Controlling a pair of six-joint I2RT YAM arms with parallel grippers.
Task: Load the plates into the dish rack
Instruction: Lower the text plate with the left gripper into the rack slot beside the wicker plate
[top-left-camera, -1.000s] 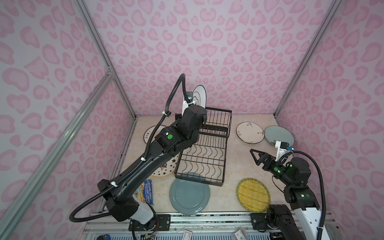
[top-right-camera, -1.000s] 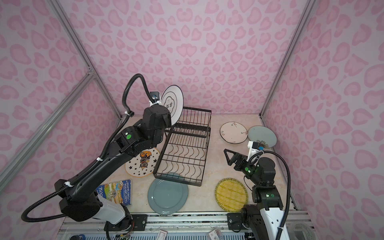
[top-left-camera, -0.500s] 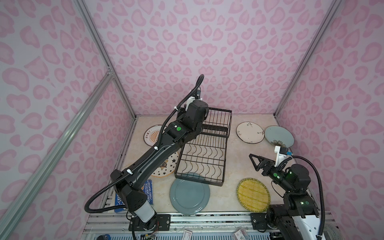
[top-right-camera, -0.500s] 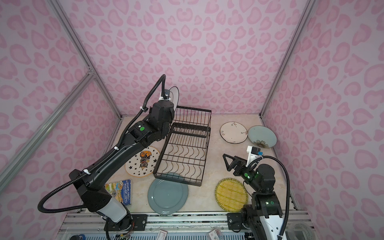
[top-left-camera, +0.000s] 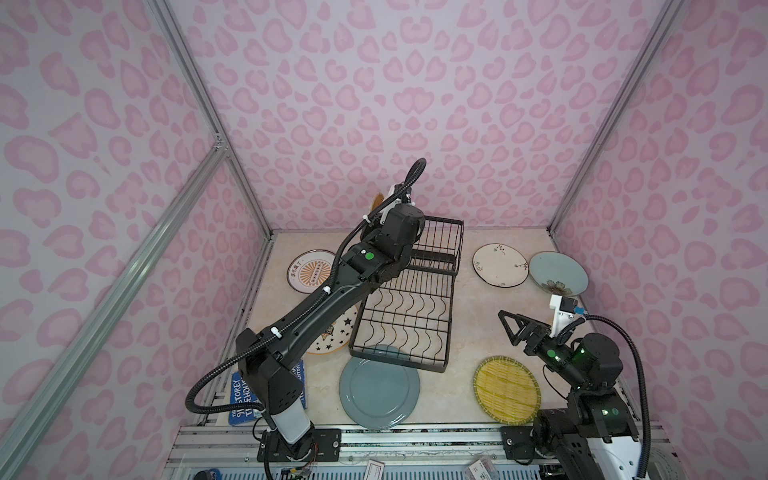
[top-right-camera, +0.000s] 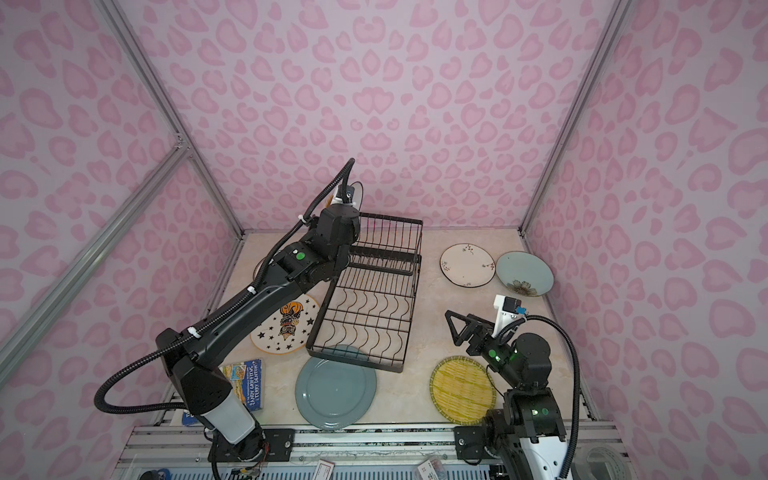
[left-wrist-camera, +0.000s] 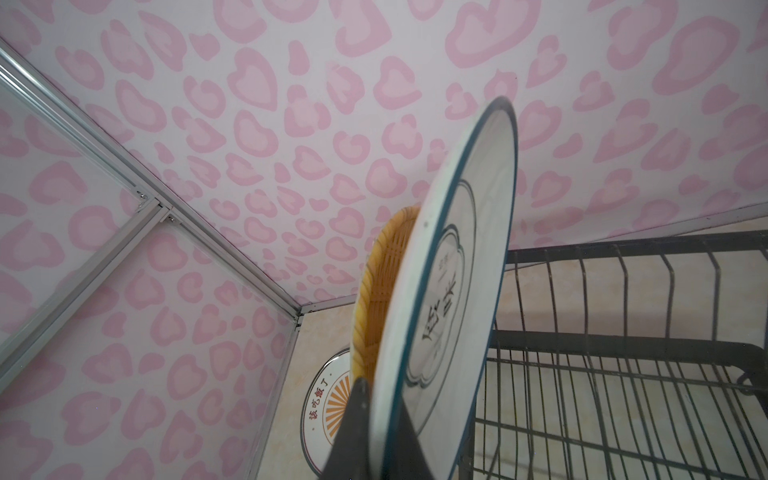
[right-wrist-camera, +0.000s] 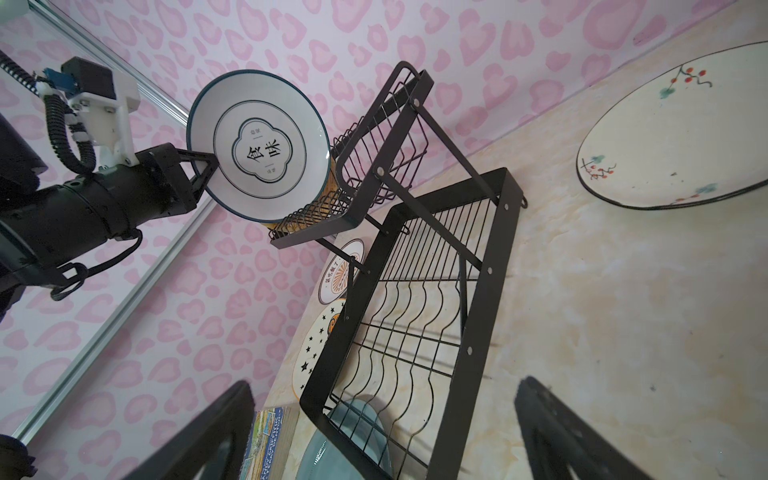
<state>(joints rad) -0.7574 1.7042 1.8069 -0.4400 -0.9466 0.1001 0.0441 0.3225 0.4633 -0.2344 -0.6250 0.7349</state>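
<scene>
My left gripper (right-wrist-camera: 208, 166) is shut on the rim of a white plate with black rings (right-wrist-camera: 259, 145), holding it upright at the far left end of the dish rack's (top-left-camera: 409, 307) raised basket. In the left wrist view the ringed plate (left-wrist-camera: 449, 291) stands edge-on between my fingers (left-wrist-camera: 353, 428), just in front of an orange woven plate (left-wrist-camera: 382, 270) standing in the basket. In both top views the wrist hides that gripper. My right gripper (top-left-camera: 509, 326) hovers open and empty over the table right of the rack.
Flat on the table lie a sunburst plate (top-left-camera: 309, 272), a star plate (top-left-camera: 332, 336), a teal-grey plate (top-left-camera: 379, 388) partly under the rack's near end, a yellow woven plate (top-left-camera: 507, 388), a sprig plate (top-left-camera: 500, 265) and a pale blue plate (top-left-camera: 559, 274). A blue book (top-left-camera: 245, 395) lies front left.
The left arm has carried the ringed plate from above the rack down toward the basket's far left end, turning it edge-on. The right gripper drifted slightly toward the front.
</scene>
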